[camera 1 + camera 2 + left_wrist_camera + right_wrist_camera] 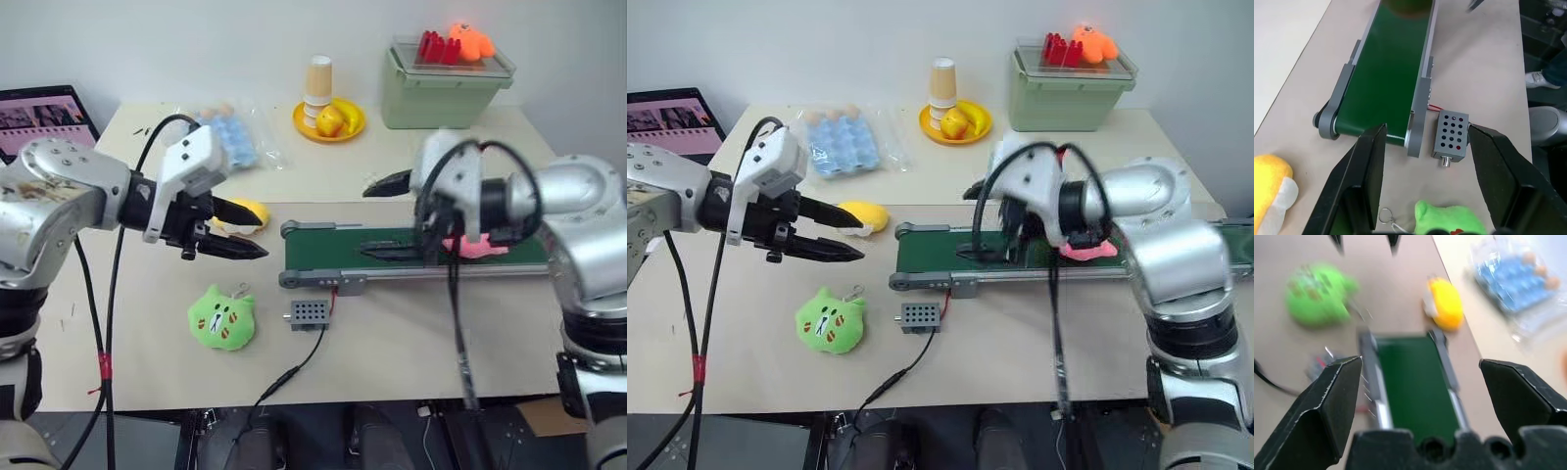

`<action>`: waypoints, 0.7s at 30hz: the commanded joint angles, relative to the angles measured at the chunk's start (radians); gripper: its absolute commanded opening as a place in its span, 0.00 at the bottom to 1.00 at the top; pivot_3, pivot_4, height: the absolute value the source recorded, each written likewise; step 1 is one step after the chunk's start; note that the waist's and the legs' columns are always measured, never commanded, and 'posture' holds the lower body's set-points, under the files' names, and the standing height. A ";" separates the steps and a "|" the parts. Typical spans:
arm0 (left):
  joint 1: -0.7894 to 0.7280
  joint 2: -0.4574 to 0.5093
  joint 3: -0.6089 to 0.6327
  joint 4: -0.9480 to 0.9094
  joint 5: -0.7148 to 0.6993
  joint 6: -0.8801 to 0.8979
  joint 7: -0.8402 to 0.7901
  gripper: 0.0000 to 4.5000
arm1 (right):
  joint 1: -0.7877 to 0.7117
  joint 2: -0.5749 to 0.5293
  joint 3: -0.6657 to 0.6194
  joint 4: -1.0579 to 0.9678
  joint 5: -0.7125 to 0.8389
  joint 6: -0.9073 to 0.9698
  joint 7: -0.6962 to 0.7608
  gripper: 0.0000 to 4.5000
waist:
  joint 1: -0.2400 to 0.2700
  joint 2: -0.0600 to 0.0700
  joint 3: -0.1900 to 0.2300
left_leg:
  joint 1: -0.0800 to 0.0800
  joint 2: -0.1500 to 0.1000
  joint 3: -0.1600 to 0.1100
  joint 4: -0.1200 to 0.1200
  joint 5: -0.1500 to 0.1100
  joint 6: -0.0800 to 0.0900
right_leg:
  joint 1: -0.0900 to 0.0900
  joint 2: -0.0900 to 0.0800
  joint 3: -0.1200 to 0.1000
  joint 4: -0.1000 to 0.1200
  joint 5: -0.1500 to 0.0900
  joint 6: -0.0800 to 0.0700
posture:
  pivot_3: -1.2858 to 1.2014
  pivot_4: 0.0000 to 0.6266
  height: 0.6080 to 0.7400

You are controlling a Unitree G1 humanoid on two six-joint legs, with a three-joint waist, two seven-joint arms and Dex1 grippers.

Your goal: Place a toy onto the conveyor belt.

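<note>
A pink toy (477, 247) is lying on the conveyor belt (323, 249) beneath the right gripper (1420, 377), whose jaws are standing wide apart and empty; placement looks complete. The left gripper (1425, 161), jaws apart and empty, is hovering over the surface (392, 333). Next move: withdrawing clear.

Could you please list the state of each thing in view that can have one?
left gripper: open, empty, above the table.
right gripper: open, empty, over the belt.
pink toy: lying on the conveyor belt.
green toy: lying on the table.
yellow toy: lying on the table.
green bin: lid shut.
</note>
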 commanded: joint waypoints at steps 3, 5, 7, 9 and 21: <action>0.108 0.001 0.158 -0.002 -0.047 -0.067 -0.006 0.62 | 0.003 -0.042 -0.121 0.065 0.169 0.133 -0.018 1.00 | 0.003 0.000 0.000 | 0.000 0.000 0.000 0.000 0.000 0.001 | 0.000 0.000 0.000 -0.001 0.000 0.000 | 0.52 0.24 0.96; 0.171 -0.029 0.213 -0.018 -0.079 -0.059 0.027 0.62 | 0.020 -0.070 -0.120 0.086 0.191 0.129 -0.013 1.00 | 0.004 0.000 0.000 | 0.000 0.000 0.000 0.000 -0.001 0.001 | 0.000 -0.001 0.000 -0.001 0.000 0.000 | 0.52 0.24 0.96; 0.255 -0.059 0.281 -0.040 -0.118 -0.048 0.054 0.62 | 0.040 -0.096 -0.110 0.099 0.207 0.113 -0.009 1.00 | 0.006 0.000 0.000 | 0.000 0.000 0.000 0.000 -0.001 0.001 | 0.000 -0.001 0.000 -0.001 0.000 0.000 | 0.52 0.24 0.96; 0.359 -0.051 0.302 -0.065 -0.078 -0.122 0.039 0.62 | 0.051 -0.112 -0.094 0.115 0.211 0.088 -0.017 1.00 | 0.005 0.000 0.000 | 0.000 0.000 0.000 0.000 -0.001 0.001 | 0.000 -0.001 0.000 -0.001 0.000 0.000 | 0.52 0.24 0.96; 0.668 -0.008 0.246 -0.106 0.153 -0.454 0.005 0.62 | 0.087 -0.191 -0.060 0.146 0.218 0.036 -0.037 1.00 | 0.002 0.000 0.000 | 0.000 0.001 0.001 -0.001 -0.001 0.002 | 0.000 -0.003 0.000 -0.002 0.000 0.000 | 0.52 0.24 0.96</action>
